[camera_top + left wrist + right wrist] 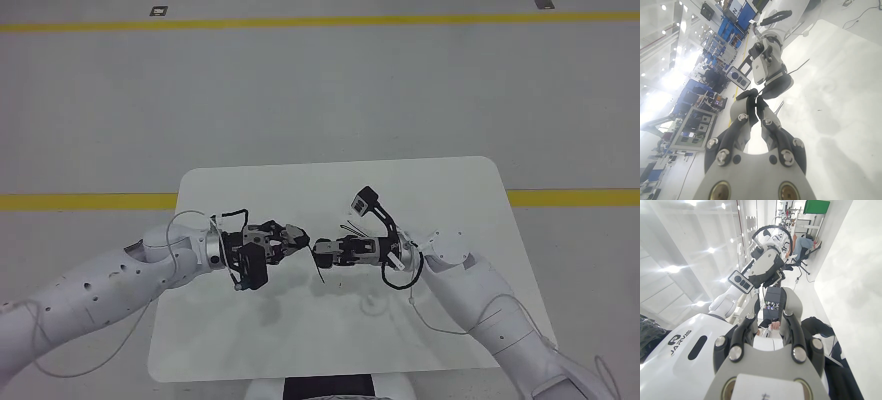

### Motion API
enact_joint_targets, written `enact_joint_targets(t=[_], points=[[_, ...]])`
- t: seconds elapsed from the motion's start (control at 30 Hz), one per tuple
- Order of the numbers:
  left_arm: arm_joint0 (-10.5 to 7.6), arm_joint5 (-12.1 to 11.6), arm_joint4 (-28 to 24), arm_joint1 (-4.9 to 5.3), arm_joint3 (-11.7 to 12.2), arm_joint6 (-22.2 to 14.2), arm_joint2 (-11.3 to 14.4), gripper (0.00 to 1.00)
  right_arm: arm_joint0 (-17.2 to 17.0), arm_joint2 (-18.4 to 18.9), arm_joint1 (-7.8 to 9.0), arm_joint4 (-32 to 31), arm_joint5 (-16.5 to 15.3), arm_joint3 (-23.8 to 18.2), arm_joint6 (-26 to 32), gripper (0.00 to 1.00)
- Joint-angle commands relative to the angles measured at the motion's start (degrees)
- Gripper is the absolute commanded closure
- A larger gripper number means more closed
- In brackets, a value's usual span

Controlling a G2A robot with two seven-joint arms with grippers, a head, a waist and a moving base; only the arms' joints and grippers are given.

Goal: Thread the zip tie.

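The thin black zip tie [322, 270] hangs between the two grippers above the middle of the white table [440, 190]. My left gripper [300, 240] is shut on it. In the left wrist view its fingertips [756, 99] pinch the strand, and a loose end of the zip tie [799, 67] juts out past the other gripper. My right gripper [322, 248] faces the left one tip to tip. In the right wrist view its fingers [789, 302] stand apart, and the zip tie [763, 293] runs down through the gap close to one finger.
Both grippers are raised off the white table, which carries a few more thin black zip ties and a small dark speck [819, 110]. Grey floor with yellow lines [320, 22] lies beyond the table's far edge.
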Motion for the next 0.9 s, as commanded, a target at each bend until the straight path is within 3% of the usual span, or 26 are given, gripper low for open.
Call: enact_joint_targets(t=[0.0,0.7,0.87], points=[[-0.04,-0.3,0.0,0.01,0.0,0.0,0.0,1.00,0.1,0.0,-0.02,0.0,0.0,0.0,0.1,0.82],[-0.59,-3.1,0.0,-0.37,-0.5,-1.7,0.0,1.00,0.4,0.0,-0.18,-0.3,0.0,-0.4,0.8,0.87],[-0.61,-3.3,0.0,-0.46,-0.5,-1.8,0.0,1.00,0.5,-0.2,-0.24,-0.5,0.2,-0.4,1.0,0.93]])
